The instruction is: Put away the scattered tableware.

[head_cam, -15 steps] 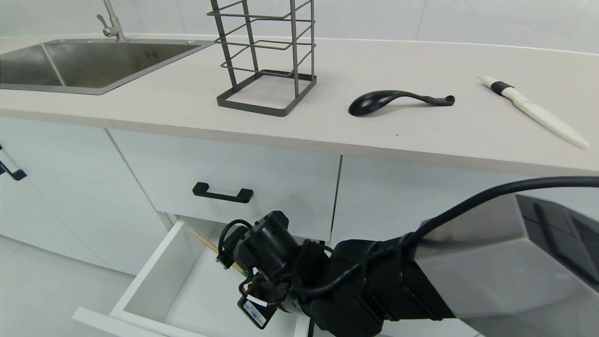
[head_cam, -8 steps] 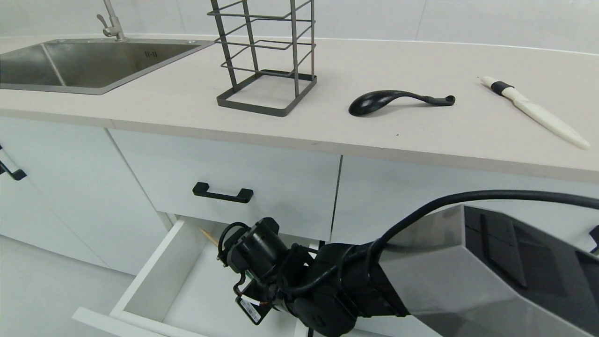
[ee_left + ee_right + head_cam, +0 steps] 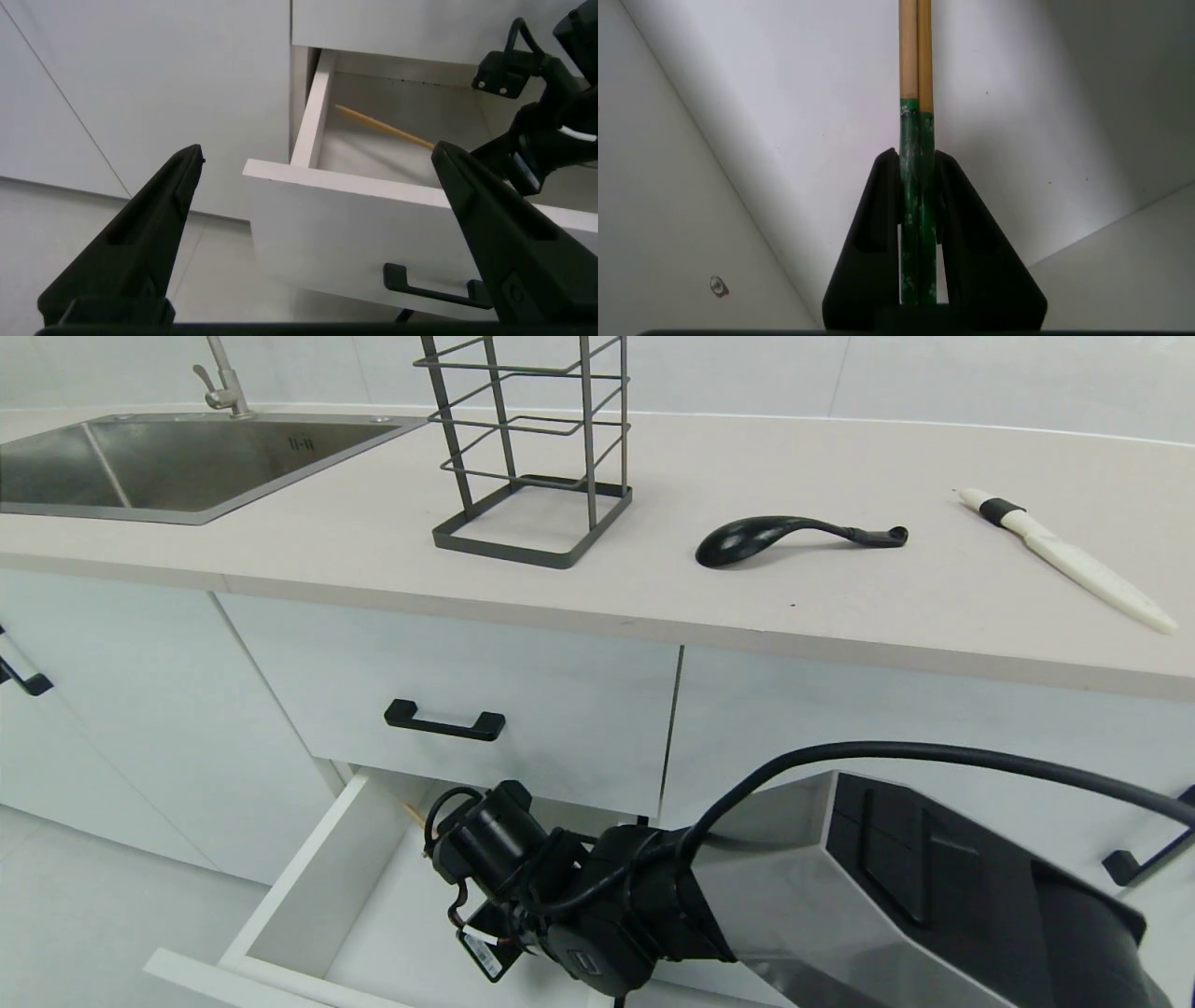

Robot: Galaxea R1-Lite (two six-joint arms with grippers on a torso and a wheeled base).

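The step in hand looks like laying the chopsticks (image 3: 910, 140) into the open drawer (image 3: 308, 887). The right gripper (image 3: 915, 187) is clamped on their green ends, with both sticks side by side and pointing ahead toward the drawer's back left corner. To do this well, the sticks should probably come down low and nearly flat over the drawer floor before the jaws part, so that they settle instead of bouncing or rolling. The tips look close to the left wall, so a small margin there would help, as would staying clear of the closed drawer front above.

The right arm (image 3: 840, 896) reaches down and across from the robot's right, its wrist inside the drawer near the middle. The left gripper (image 3: 316, 154) hangs outside, in front of the drawer's left front corner, its jaws wide apart and holding nothing.

A black spoon (image 3: 747, 537) and a white knife (image 3: 1074, 560) lie well apart on the surface (image 3: 327, 523), not yet put away.
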